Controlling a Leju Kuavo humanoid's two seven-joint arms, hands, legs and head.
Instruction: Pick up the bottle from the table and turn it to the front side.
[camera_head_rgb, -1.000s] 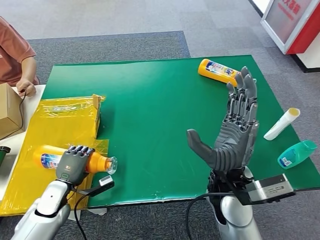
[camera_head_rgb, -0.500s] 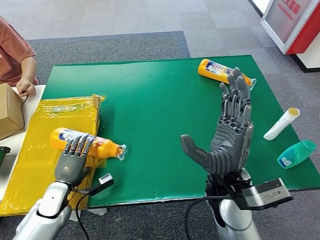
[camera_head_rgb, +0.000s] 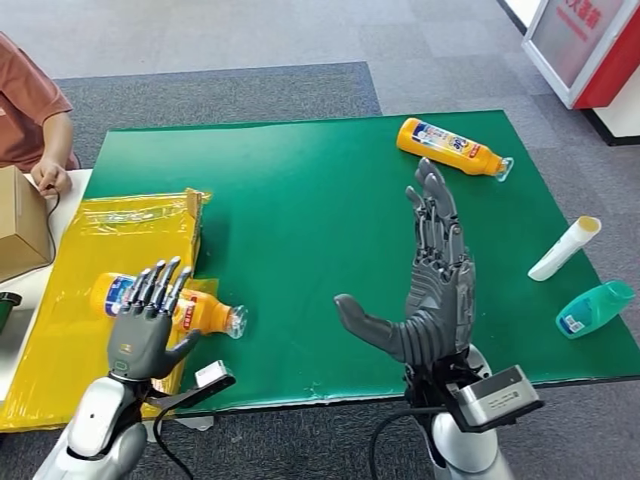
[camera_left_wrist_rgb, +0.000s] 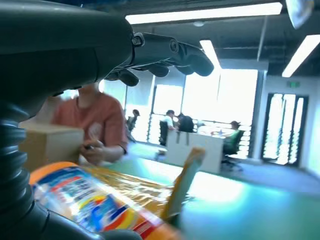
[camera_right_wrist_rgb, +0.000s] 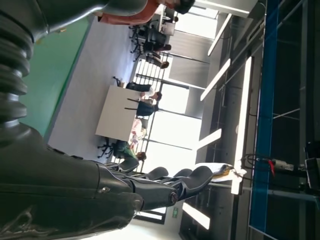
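My left hand (camera_head_rgb: 146, 325) hovers empty, fingers spread, over the bottle (camera_head_rgb: 177, 306) lying on yellow plastic (camera_head_rgb: 83, 250) at lower left. My right hand (camera_head_rgb: 430, 280) stands empty, fingers apart, at centre right above the green table (camera_head_rgb: 302, 220).

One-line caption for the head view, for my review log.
Left hand open above the orange bottle on yellow wrap; right hand open over the green table.

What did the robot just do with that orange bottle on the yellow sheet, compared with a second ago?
The left hand has let go of the near bottle: it gripped it before, and now its fingers are spread above it. The bottle shifted slightly, and its label still faces up. The right hand, open all along, drifted left and nearer the robot. The far bottle, white tube and teal bottle stayed put.
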